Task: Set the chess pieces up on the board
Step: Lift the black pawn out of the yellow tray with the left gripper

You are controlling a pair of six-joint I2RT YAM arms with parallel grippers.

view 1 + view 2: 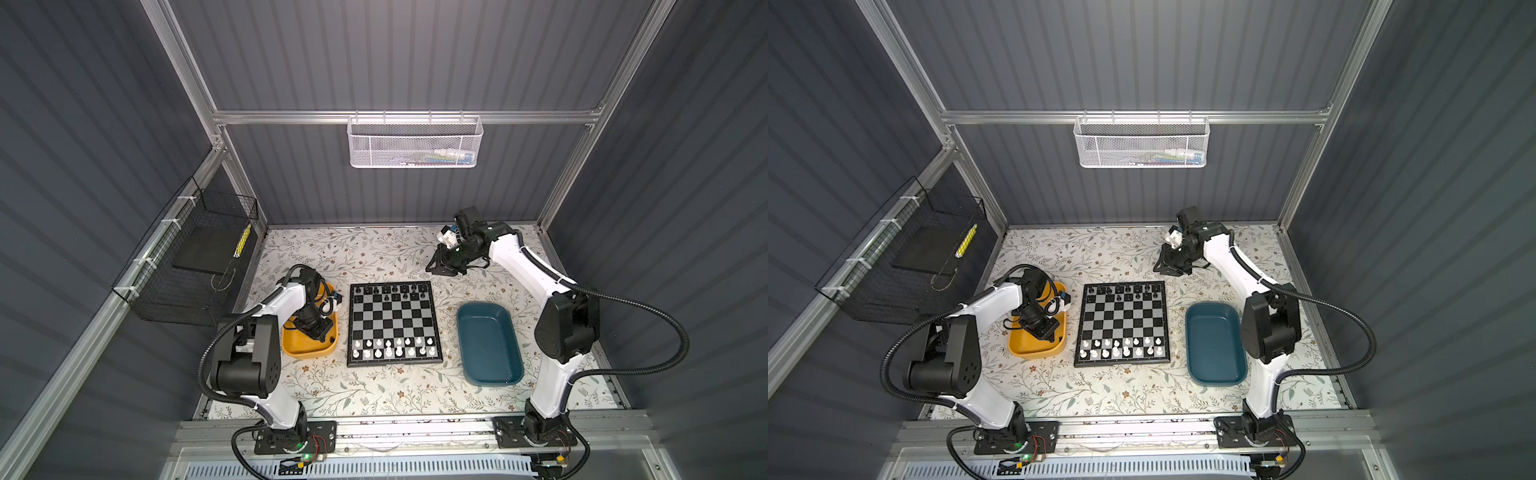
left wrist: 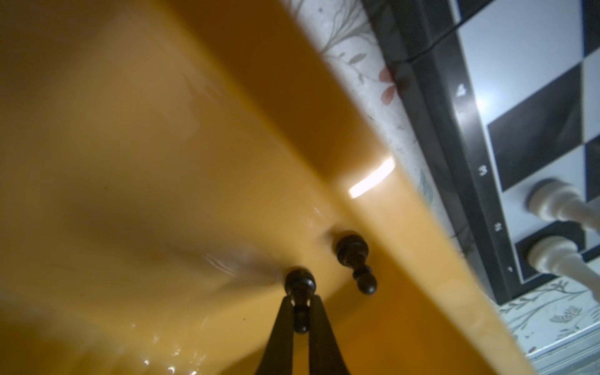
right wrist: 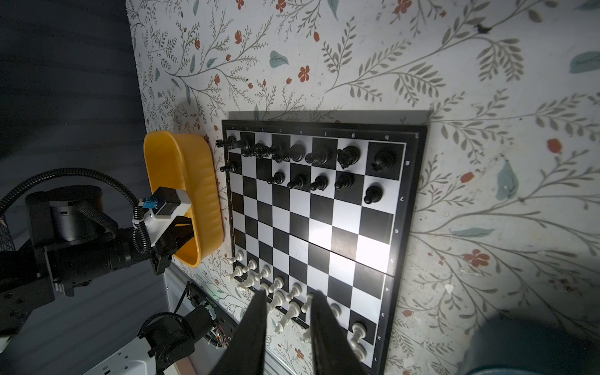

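As the left gripper pinches a black pawn in the yellow tray, left of the board, a second pawn lies beside; right gripper jaws apart, empty. White pieces seemingly complete; two black pawns missing.

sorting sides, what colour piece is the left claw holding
Black; the piece shows best in left wrist view.

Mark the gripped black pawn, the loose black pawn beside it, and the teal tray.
gripped black pawn (image 2: 300,285): left wrist view, on its round base.
loose black pawn (image 2: 352,251): left wrist view, on its base.
teal tray (image 1: 490,345): in a top view, on its bare floor.
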